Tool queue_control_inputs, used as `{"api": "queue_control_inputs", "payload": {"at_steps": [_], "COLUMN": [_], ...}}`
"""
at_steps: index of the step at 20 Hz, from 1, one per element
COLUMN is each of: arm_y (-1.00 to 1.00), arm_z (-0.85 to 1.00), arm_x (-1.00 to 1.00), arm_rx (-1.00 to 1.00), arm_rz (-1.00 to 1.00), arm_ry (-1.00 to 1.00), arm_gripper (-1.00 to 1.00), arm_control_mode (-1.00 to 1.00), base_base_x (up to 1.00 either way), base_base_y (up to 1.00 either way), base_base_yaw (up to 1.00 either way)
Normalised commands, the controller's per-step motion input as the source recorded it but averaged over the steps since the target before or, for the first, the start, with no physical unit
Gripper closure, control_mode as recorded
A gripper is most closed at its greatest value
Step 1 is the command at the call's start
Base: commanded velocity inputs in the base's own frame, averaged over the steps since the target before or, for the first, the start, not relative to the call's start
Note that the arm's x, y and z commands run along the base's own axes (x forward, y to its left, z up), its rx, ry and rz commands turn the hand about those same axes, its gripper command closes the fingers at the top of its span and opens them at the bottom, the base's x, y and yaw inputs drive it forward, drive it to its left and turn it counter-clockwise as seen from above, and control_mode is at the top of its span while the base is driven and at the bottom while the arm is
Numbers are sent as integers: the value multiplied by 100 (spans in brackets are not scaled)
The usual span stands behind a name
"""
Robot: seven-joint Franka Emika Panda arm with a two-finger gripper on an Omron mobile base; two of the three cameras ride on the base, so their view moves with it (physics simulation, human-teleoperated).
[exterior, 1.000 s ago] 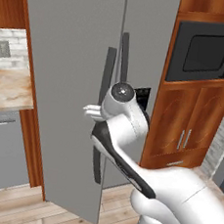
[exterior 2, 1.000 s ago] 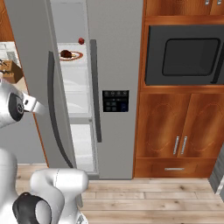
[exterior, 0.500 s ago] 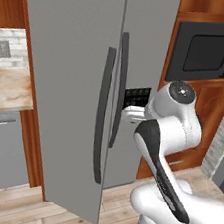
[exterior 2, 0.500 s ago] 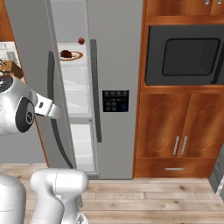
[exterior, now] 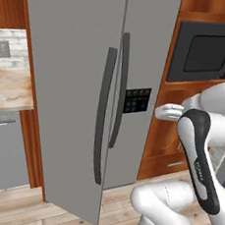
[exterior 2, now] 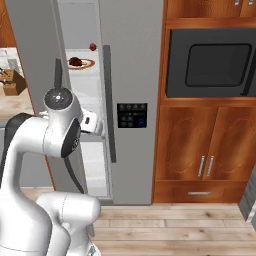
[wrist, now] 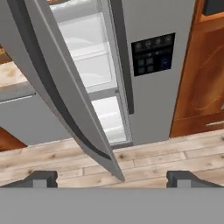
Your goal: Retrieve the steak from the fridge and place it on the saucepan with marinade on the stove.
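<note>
A: How does the gripper (wrist: 111,178) stand?
B: Jaws spread wide, nothing between them; it hangs in front of the fridge (exterior 2: 131,65), facing the gap by the left door (wrist: 61,87).

A: And the steak (exterior 2: 76,62)?
B: On a plate (exterior 2: 86,64) on an upper fridge shelf, a small red fruit (exterior 2: 93,47) just behind it.

A: What else is there?
B: A black microwave (exterior 2: 210,65) to the right, over wooden cabinets (exterior 2: 200,155), above a plank floor (wrist: 166,157).
</note>
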Motion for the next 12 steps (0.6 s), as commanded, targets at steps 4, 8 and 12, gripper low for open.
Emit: {"api": "queue_control_inputs", "payload": {"at_steps": [4,8,12], "arm_y": [-1,0,11], "arm_z": [0,0,0], "arm_x": [32,59,75], "arm_rx": [3,1,0], "arm_rz": [12,5,2], "arm_ry": [-1,-4,-4], "arm_gripper": [-100,-100,-100], "arm_control_mode": [-100,-100,-100], "base_base_x": [0,0,0], "base_base_y": [0,0,0], "base_base_yaw": [0,0,0]}}
